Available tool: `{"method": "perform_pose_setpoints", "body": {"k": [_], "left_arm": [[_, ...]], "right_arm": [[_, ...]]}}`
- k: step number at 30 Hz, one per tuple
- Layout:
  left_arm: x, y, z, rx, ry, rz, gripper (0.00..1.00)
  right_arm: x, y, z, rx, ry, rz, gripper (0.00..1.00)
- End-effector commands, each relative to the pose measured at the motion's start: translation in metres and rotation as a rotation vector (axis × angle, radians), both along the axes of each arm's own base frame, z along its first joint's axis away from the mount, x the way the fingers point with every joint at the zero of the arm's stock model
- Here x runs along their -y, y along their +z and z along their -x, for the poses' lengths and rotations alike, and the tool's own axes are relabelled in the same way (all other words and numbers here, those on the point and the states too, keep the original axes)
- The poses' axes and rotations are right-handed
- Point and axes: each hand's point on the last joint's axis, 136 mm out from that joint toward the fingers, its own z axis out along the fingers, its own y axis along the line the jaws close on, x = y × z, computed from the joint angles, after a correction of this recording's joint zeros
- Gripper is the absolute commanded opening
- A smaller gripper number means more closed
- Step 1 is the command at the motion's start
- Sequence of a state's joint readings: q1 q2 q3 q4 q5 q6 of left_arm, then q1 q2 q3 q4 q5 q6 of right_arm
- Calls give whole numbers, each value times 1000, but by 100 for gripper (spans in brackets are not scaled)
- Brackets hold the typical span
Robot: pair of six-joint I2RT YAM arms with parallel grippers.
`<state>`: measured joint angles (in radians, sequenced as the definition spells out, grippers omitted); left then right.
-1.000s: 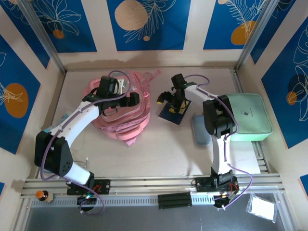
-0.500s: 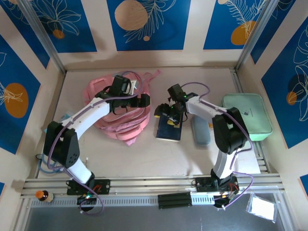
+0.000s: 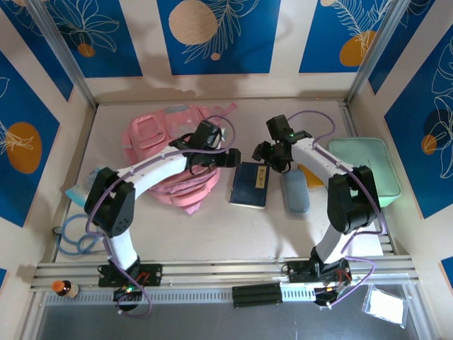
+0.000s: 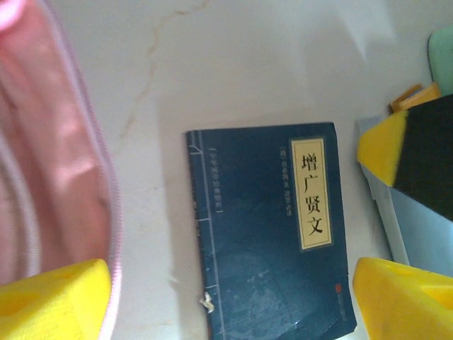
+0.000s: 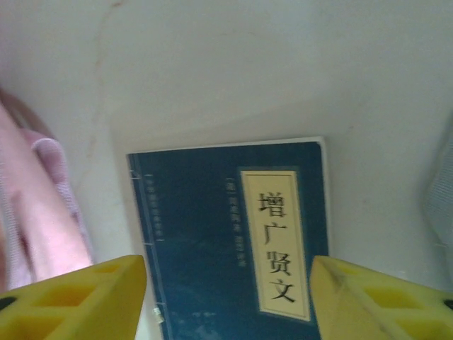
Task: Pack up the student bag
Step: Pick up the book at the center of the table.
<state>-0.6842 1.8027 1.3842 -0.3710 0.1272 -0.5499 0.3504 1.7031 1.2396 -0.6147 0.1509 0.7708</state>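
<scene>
The student bag, pink and soft, lies at the back left of the table; its zip edge shows in the left wrist view and the right wrist view. A dark blue book with a cream title label lies flat on the table just right of the bag. My left gripper hovers open over the book's left side, with one yellow finger above the bag's edge. My right gripper hangs open above the book with nothing between its yellow fingers.
A blue-grey pencil case lies right of the book. A flat mint-green case sits at the far right, with an orange item beside it. A light-blue cable coil lies front left. Walls close in the table.
The right gripper laid the tilted book flat on the table, let go and drew back to the right. The left arm swung right from over the bag to the book.
</scene>
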Motion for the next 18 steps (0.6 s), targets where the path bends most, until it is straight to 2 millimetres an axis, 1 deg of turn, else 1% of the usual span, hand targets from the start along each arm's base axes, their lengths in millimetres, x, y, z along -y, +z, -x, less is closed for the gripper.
{"method": "perform_pose_setpoints", "body": {"k": [1,3,6,8,11,13,18], "left_arm": [[12,-5,-2,9,10,-47,84],[19,-17,1,-20,-7,-59,79],[21,-34,3,-59,-15,-98,73],[20,-41,2,-72,-35,-127,71],[18,-52,0,-100,-53,-172,65],[21,-59,1,-126,-70,-174,64],[25,-74,3,-171,-78,-174,58]], "right_arm": [[12,-24,18,-93,-24,39,55],[13,-33,21,-112,-17,48,51],[16,-47,27,-144,-2,80,44],[19,-53,30,-156,7,92,40],[20,-57,33,-161,19,96,36],[20,-59,35,-169,19,101,34],[20,-66,38,-181,16,85,34]]}}
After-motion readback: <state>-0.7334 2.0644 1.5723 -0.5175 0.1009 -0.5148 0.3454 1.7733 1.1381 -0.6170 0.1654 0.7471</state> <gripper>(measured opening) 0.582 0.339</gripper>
